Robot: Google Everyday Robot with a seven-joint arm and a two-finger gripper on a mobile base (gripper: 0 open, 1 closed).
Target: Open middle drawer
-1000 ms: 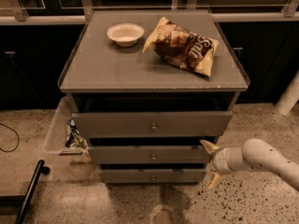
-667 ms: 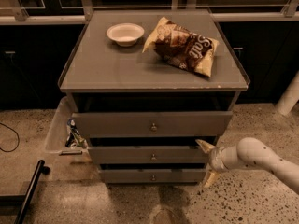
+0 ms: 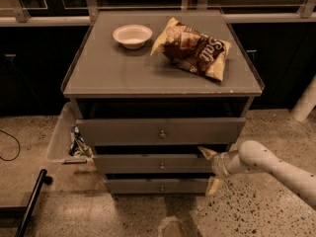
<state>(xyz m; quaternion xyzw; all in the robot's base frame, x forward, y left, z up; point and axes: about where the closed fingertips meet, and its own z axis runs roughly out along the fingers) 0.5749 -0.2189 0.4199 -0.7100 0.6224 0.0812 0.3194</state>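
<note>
The gripper (image 3: 211, 169), at the right end of the middle drawer (image 3: 143, 163), has pale yellowish fingers (image 3: 206, 152) spread apart on a glossy white arm (image 3: 276, 164). Just left of the fingers, the drawer is plain grey with a small brass knob (image 3: 162, 166). Above the fingers, the grey cabinet top (image 3: 123, 70) carries a white bowl (image 3: 132, 35) and a brown-and-yellow chip bag (image 3: 193, 48) with white lettering. Below them, the floor (image 3: 256, 209) is beige with dark speckles.

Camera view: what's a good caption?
Open tool at the right end of the middle drawer; bowl and chip bag on top.
</note>
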